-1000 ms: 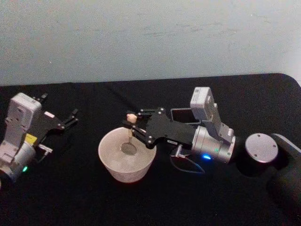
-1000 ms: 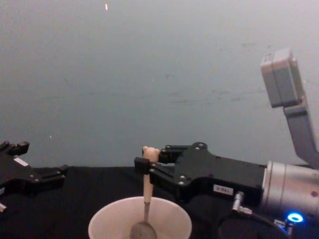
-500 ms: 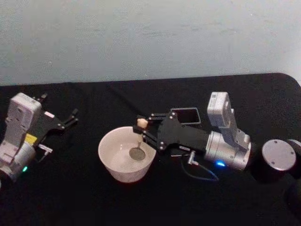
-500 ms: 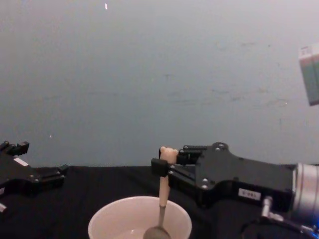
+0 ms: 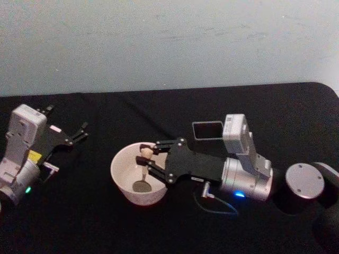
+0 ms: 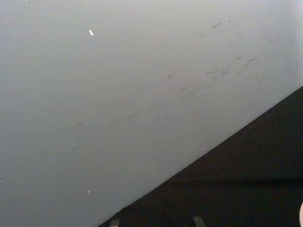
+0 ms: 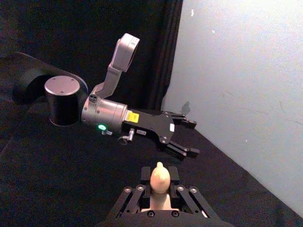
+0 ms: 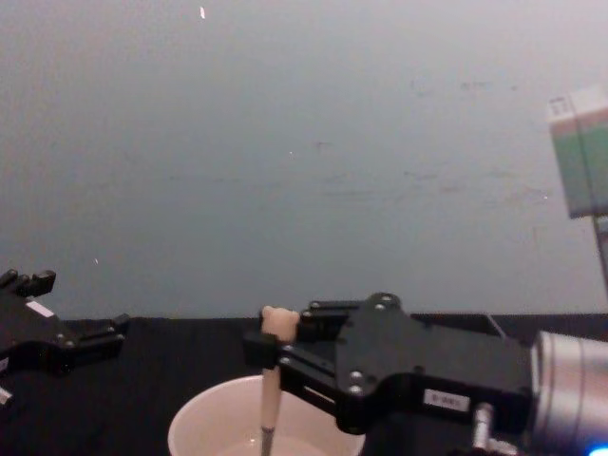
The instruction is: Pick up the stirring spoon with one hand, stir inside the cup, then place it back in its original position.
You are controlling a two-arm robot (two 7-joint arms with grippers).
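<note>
R gripper (image 5: 150, 156) jaws pinch stirring spoon (image 5: 143, 170) high, vertical, so tip reaches cup (image 5: 132, 197) floor; L gripper (image 5: 80, 132) parked left, jaws spread.

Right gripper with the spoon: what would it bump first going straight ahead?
Probably the far wall of the cup, hit by the stirring spoon it holds; beyond, the left gripper.

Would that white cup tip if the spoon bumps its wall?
Probably not: the cup looks wide and low, so it would likelier slide. The spoon, held by the right gripper over the cup, looks too slim to push hard.
</note>
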